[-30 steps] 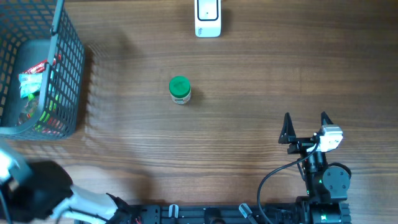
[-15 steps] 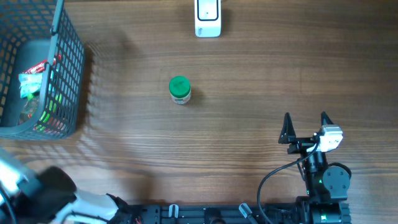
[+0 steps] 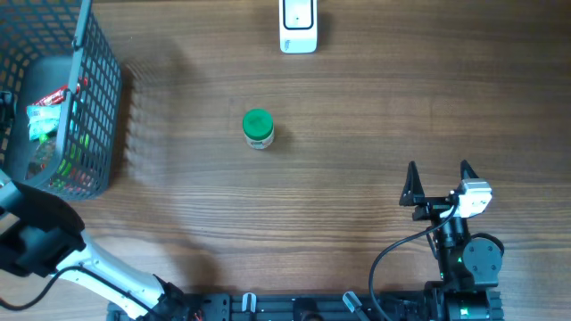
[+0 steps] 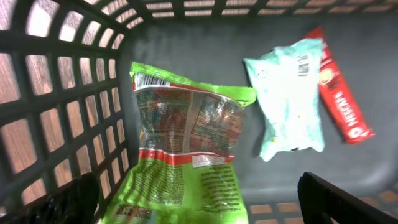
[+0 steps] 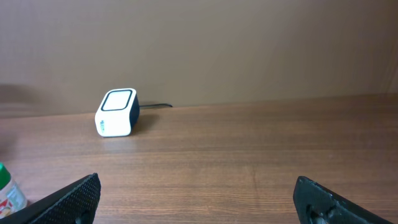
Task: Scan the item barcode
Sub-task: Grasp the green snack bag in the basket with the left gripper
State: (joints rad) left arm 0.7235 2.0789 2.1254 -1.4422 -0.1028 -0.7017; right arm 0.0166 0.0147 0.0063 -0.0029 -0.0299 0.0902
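The scanner (image 3: pixel 298 27), a small white box, is sitting on the wooden worktop (image 3: pixel 357 107) far across from the basket (image 3: pixel 98 80), out by the back edge. A little jar with a green lid (image 3: pixel 258 128) is standing upright on the open wood between the basket and the scanner, touching neither.

Inside the basket three things are lying on its dark floor. A green snack packet (image 4: pixel 186 149) is resting close to one mesh wall. A pale mint packet (image 4: pixel 289 99) is lying beside it, and a red stick sachet (image 4: pixel 339 93) is lying along the mint packet's far side, partly tucked under it.

The left tool (image 4: pixel 208 202) is hanging over the basket with its two fingers spread wide, gripping nothing; the green packet is lying below the gap. The right tool (image 3: pixel 438 183) is waiting well away from the basket on the other side of the worktop, its fingers likewise apart and empty, pointing toward the scanner.
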